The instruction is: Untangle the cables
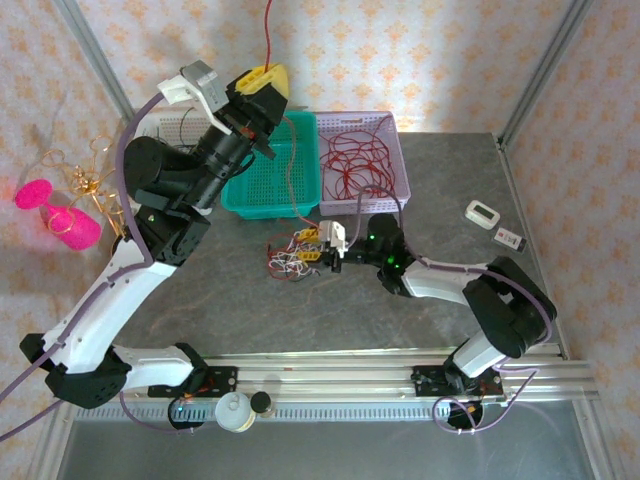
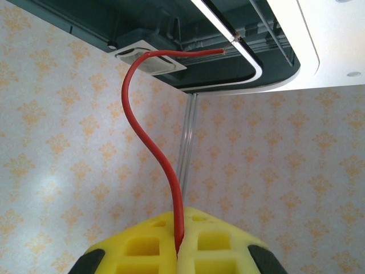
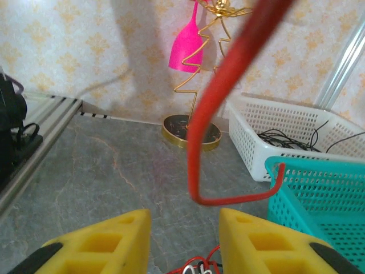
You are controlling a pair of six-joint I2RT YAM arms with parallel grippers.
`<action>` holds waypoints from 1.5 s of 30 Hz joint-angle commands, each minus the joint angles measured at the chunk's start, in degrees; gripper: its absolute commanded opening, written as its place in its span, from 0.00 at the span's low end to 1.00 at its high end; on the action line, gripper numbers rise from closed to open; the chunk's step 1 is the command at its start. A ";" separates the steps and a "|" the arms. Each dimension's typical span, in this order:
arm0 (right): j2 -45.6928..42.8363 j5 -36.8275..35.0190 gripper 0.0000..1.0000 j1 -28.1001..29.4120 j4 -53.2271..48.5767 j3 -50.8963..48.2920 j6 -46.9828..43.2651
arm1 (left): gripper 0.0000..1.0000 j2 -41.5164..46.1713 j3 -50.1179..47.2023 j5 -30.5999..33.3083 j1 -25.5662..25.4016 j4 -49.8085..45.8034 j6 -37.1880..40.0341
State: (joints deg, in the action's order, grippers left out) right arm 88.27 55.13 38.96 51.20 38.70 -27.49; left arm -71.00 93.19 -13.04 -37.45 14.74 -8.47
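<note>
My left gripper (image 1: 262, 78) is raised high above the teal basket (image 1: 262, 195), its yellow fingers shut on a red cable (image 1: 291, 170). In the left wrist view this red cable (image 2: 149, 147) rises from between the closed pads (image 2: 142, 245) and curves off to the upper left, then back right. Downward it runs across the basket to a small tangle of red, black and white cables (image 1: 290, 253) on the table. My right gripper (image 1: 322, 243) is held above the tangle's right side, open. In its wrist view the red cable (image 3: 197, 149) hangs ahead of the parted fingers (image 3: 108, 242).
A lilac basket (image 1: 398, 160) holds a heap of red cables (image 1: 358, 160). A white basket (image 3: 268, 128) with black cables stands left of the teal basket (image 3: 319, 188). A gold wire stand (image 1: 88, 185) with pink pieces is at far left. A small white device (image 1: 482, 212) lies at right.
</note>
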 commanded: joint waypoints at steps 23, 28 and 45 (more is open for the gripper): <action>-16.52 1.91 0.72 -6.03 -12.86 0.34 3.92 | 0.00 -4.14 -0.05 -1.78 0.22 4.99 -1.08; -12.07 7.64 0.66 -7.31 -12.15 5.04 4.24 | 0.00 -4.17 -0.27 -1.95 0.20 5.90 -1.80; -5.39 -11.02 0.02 -6.55 -27.75 8.75 27.02 | 0.00 -10.15 -7.95 6.42 1.01 36.08 5.50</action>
State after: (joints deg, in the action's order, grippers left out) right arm 82.81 51.46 31.79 30.70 45.78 -5.56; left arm -79.61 82.91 -9.13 -37.34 43.09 -4.67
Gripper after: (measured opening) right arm 0.091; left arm 0.040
